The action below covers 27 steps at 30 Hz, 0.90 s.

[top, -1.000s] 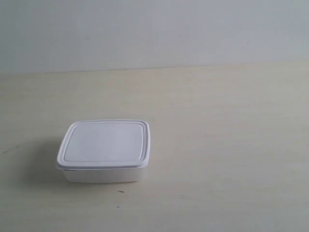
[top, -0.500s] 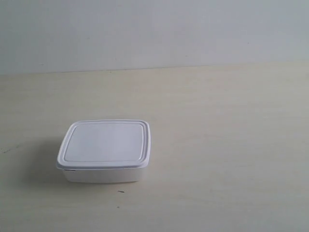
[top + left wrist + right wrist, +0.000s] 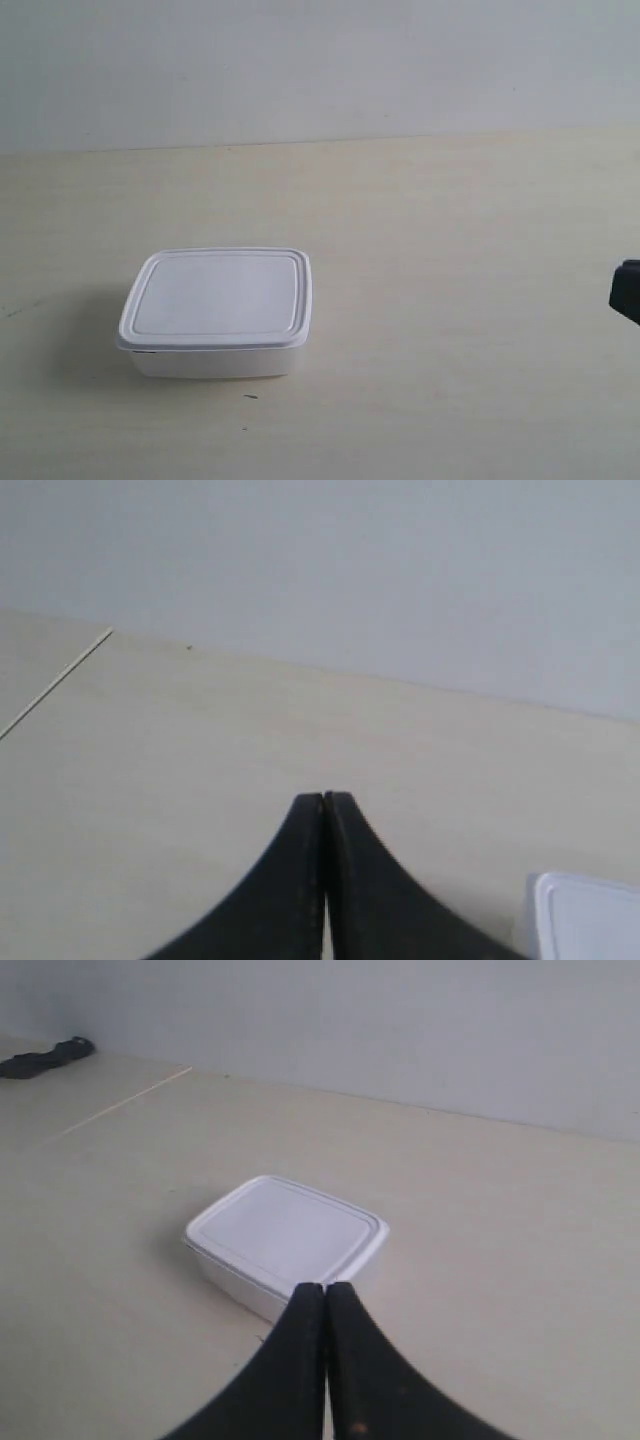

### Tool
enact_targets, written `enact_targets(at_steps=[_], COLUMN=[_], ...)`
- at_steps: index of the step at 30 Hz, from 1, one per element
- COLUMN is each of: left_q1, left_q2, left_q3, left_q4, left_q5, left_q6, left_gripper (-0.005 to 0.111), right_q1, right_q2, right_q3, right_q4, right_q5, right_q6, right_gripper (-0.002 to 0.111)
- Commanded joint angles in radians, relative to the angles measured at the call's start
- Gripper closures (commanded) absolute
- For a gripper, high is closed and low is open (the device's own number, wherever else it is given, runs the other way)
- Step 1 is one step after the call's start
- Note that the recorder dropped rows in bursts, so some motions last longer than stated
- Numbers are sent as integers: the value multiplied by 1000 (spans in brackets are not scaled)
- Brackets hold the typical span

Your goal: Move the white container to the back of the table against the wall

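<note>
A dark part (image 3: pixel 627 292) now pokes in at the right edge of the exterior view, where half a second ago there was only bare table (image 3: pixel 450 220). It is most likely a piece of the arm at the exterior view's right (too little of it shows to say which piece). The container (image 3: pixel 215 310) sits just as it did before, towards the near left of the table and well apart from the wall (image 3: pixel 320 60). That suggests the approach has only begun and nothing of the move itself is done.

In its wrist view the right gripper (image 3: pixel 325 1288) has its fingers pressed together and holds nothing. The container lies ahead of it, apart, with open table between. The left gripper (image 3: pixel 324 800) is likewise pressed together and empty. Only a corner of the container shows at the edge of its view, so it is near but not in contact.

The container's lid (image 3: pixel 217 293) is seated flat all round, so what is inside, if anything, cannot be seen. With the lid on, a push or a lift should not spill anything. The jaws will probably have to open before a grasp. The tub is wide, so gripping across its shorter side seems the safer bet.
</note>
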Motion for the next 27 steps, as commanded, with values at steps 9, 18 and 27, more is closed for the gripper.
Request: enact_targets(at_steps=[9,18,27], left_q1=[-167,-197,-197], left_q2=[292,343,343], left_q3=[-419,-503,-503], left_q4=[4,4,4], left_q5=[-8,-12,-12], left_q6=[4,4,4], left_gripper=[107,107,107], right_q1=[84,84,84], right_q2=[166,181,181], right_q3=[-262,-334,-334], right_q4=[0,0,0], right_q5=[-6,-12,-10], right_q6=[0,0,0], right_gripper=[108,108,108])
